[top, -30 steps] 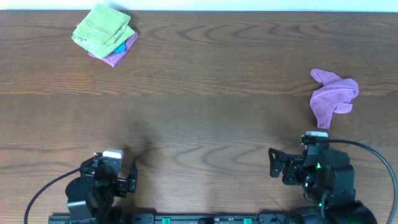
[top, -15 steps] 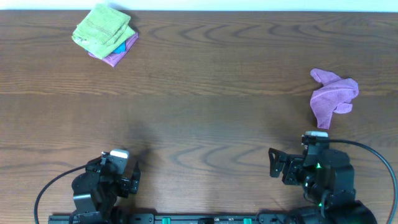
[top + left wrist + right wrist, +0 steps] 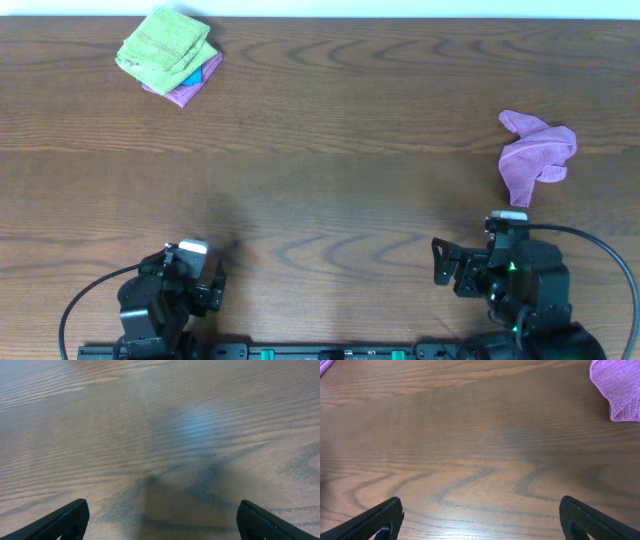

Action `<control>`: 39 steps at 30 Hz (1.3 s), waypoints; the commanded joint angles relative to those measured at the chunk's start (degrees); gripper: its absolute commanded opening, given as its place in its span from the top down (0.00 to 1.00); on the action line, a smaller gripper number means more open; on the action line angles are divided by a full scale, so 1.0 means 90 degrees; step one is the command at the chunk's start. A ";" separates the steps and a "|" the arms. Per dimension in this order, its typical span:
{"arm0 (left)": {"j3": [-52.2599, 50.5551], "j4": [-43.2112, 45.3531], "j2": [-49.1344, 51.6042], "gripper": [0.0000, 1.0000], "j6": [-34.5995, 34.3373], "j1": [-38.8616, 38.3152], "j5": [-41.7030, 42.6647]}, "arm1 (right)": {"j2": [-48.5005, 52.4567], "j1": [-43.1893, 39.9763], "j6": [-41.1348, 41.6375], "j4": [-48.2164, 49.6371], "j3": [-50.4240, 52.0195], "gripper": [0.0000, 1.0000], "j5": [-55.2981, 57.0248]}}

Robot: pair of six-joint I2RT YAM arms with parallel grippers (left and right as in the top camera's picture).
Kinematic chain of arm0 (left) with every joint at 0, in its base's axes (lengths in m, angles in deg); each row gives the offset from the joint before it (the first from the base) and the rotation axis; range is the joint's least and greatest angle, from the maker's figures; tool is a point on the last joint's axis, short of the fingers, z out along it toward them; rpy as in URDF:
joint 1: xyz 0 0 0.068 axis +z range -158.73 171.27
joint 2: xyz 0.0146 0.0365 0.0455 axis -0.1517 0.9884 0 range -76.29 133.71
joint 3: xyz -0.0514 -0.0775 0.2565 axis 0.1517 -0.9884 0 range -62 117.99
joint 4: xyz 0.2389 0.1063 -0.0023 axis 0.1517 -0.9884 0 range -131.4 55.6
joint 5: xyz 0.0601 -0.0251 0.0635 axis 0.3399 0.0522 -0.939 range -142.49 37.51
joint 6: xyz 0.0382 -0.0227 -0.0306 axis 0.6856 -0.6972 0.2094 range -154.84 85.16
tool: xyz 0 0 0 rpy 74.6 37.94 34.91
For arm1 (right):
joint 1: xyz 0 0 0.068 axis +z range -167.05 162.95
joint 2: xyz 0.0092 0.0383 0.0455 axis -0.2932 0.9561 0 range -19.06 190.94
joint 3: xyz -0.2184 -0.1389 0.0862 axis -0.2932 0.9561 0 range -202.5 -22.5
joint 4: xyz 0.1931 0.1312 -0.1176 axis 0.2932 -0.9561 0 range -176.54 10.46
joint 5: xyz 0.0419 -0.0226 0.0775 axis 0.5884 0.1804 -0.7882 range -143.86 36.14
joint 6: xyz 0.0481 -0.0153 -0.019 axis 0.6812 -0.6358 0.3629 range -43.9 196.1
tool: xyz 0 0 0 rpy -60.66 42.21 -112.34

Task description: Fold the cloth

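Observation:
A crumpled purple cloth (image 3: 536,156) lies on the wooden table at the right; its edge also shows at the top right of the right wrist view (image 3: 619,389). My right gripper (image 3: 481,519) is open and empty near the table's front edge, well short of the cloth. In the overhead view it sits at the lower right (image 3: 447,268). My left gripper (image 3: 161,519) is open and empty over bare wood at the front left, seen in the overhead view (image 3: 208,290).
A stack of folded cloths, green on top of blue and purple (image 3: 168,53), lies at the far left corner. The dark wooden table (image 3: 330,170) spans the whole view.
The left arm lowered slightly and settled near the front edge. The right arm and the purple cloth have not moved.

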 commanded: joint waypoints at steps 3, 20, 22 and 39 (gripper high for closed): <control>-0.0240 -0.0194 -0.0046 0.05 0.0024 -0.0036 -0.0109 | -0.0034 -0.0029 0.0061 0.0010 0.0022 0.01 -0.0007; -0.0240 -0.0194 -0.0046 0.05 0.0024 -0.0036 -0.0109 | -0.0034 -0.0029 0.0061 0.0010 0.0022 0.01 -0.0005; -0.0240 -0.0194 -0.0046 0.05 0.0024 -0.0036 -0.0109 | -0.0034 -0.0029 0.0061 0.0010 0.0022 0.01 -0.0007; -0.0240 -0.0194 -0.0046 0.05 0.0022 -0.0036 -0.0109 | -0.0750 -0.0260 0.0083 0.0182 0.0500 0.01 -0.0053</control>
